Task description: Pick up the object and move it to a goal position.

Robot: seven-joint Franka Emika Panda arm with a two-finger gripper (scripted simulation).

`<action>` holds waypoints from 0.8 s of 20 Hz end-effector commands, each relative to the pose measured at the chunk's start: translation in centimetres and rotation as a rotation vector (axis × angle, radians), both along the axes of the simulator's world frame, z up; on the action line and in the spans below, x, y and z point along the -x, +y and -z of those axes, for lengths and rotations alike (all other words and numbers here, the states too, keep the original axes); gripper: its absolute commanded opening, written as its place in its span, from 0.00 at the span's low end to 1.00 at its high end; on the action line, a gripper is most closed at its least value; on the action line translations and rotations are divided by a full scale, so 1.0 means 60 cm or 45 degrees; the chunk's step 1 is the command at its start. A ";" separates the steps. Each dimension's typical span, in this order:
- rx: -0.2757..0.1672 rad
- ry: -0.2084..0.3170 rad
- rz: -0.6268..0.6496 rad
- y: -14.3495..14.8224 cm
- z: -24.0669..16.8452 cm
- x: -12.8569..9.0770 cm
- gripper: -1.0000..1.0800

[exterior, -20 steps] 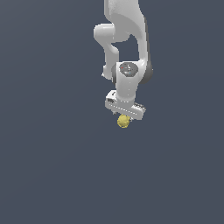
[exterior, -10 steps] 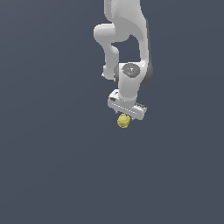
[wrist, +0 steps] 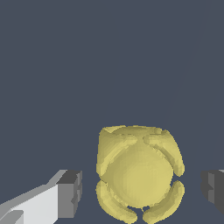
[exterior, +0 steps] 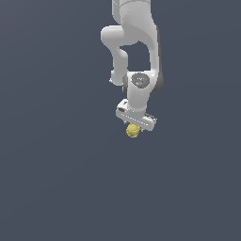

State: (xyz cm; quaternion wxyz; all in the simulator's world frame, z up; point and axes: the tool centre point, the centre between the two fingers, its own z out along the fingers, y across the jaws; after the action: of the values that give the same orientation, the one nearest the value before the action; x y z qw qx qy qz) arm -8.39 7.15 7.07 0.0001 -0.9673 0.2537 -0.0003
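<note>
The object (exterior: 133, 131) is a small yellow, lumpy, roundish item on the dark grey floor, directly under the white hand of my arm. My gripper (exterior: 134, 127) is down over it. In the wrist view the object (wrist: 138, 173) sits between the two dark finger pads (wrist: 70, 194), with a narrow gap showing on each side. The gripper (wrist: 142, 191) is open around the object and neither pad touches it. In the exterior view small parts of the fingers show below the hand, on either side of the object.
A plain dark grey floor (exterior: 56, 179) spreads all around. The white arm (exterior: 134, 42) rises from the gripper to the top edge of the exterior view. Nothing else shows.
The hand has sunk very slightly toward the object. The object has not moved.
</note>
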 end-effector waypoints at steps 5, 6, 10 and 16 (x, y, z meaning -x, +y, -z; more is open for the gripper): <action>0.000 0.001 0.003 0.000 0.045 0.001 0.96; 0.000 0.001 0.003 0.000 0.049 0.001 0.96; 0.000 0.001 0.003 0.000 0.053 0.001 0.00; 0.000 0.001 0.003 0.000 0.053 0.001 0.00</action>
State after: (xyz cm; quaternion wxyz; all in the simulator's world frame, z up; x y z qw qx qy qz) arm -8.41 7.24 4.01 0.0003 -0.9671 0.2542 -0.0005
